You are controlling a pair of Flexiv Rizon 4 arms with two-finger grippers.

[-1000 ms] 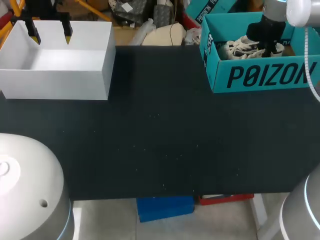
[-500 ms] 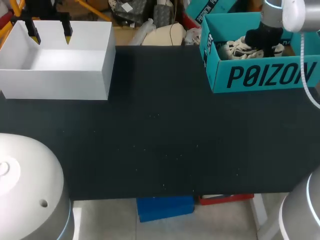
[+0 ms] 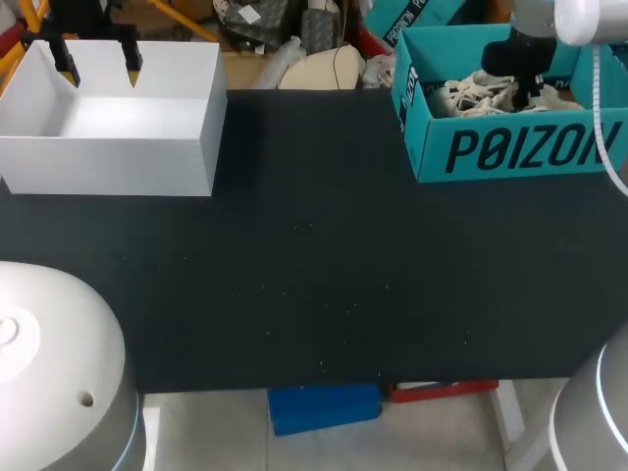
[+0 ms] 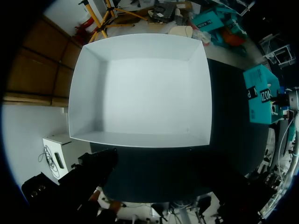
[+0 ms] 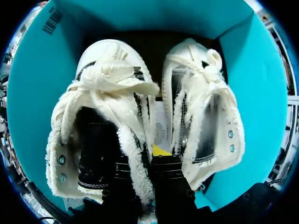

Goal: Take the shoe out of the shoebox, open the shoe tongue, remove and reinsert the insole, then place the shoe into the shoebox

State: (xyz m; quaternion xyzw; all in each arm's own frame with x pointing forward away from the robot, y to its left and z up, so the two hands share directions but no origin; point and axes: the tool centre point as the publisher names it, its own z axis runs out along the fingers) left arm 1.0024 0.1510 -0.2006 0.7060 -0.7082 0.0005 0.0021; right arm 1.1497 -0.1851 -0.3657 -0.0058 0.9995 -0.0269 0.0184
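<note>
A teal shoebox (image 3: 510,147) stands at the table's far right and holds a pair of white fleece-lined shoes (image 3: 469,94). My right gripper (image 3: 522,86) is down inside the box. In the right wrist view it (image 5: 140,156) is shut on the inner side wall of one shoe (image 5: 103,93). One finger is inside that shoe and the yellow-tipped one sits in the gap beside the second shoe (image 5: 201,107). Both shoes lie side by side against the teal walls (image 5: 37,70). My left gripper (image 3: 98,71) hangs open over the far left.
A white open box (image 3: 118,152) with nothing in it sits at the far left under my left gripper, and it fills the left wrist view (image 4: 140,88). The black table top (image 3: 314,275) stretches between the two boxes.
The right gripper's fingers have closed onto the shoe's side wall, and the wrist has shifted slightly inside the box. The left arm has not moved.
</note>
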